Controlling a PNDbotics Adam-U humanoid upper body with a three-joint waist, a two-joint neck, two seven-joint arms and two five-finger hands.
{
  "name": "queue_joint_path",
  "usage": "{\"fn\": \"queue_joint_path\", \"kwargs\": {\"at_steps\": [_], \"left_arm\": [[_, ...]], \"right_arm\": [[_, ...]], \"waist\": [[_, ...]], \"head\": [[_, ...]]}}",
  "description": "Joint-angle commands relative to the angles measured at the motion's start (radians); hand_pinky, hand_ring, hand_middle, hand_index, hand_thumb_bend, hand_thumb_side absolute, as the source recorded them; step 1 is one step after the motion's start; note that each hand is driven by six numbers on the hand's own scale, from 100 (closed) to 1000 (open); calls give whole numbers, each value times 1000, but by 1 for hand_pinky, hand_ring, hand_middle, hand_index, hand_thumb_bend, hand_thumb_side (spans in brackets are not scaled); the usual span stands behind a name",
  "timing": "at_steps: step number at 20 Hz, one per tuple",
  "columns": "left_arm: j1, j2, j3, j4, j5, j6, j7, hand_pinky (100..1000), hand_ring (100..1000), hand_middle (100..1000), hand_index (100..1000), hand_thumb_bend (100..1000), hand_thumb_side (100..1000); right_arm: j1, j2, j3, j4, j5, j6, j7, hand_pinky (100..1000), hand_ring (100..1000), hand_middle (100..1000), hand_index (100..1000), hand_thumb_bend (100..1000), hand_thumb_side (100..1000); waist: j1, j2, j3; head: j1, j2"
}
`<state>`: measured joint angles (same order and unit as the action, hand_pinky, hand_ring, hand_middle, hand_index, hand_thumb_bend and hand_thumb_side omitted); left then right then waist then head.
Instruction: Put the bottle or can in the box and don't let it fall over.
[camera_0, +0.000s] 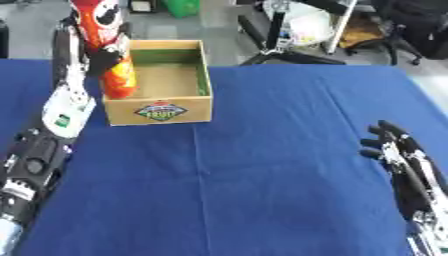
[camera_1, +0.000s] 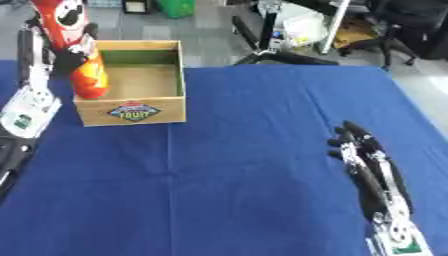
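My left robot hand curled its fingers round a red-and-orange can, held upright over the left wall of the open wooden box on the blue table. My right robot hand rested nearby, fingers straight and spread, well apart from the box.

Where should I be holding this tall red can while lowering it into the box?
Round the middle of the red can, from its left side, as the left hand does now: it is tall, narrow and upright, and the box wall stands right.
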<state>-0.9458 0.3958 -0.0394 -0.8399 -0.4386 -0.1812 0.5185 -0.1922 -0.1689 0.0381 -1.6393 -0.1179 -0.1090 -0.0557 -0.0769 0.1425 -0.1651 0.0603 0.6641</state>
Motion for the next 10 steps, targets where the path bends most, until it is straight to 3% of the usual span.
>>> {"fn": "queue_joint_path", "kwargs": {"at_steps": [1,10], "left_arm": [[-19,6,5,-18,19,-12,9,283,254,254,640,100,612],[-32,3,-11,-52,39,-19,-3,285,256,255,640,100,613]], "right_arm": [[-10,-6,-3,-9,-5,-2,4,734,757,797,877,100,567],[-12,-5,-2,-8,-7,-2,6,734,757,798,878,100,568]], "waist": [[0,-9,-4],[2,-7,-11]], "head": [[4,-13],[7,-12]]}}
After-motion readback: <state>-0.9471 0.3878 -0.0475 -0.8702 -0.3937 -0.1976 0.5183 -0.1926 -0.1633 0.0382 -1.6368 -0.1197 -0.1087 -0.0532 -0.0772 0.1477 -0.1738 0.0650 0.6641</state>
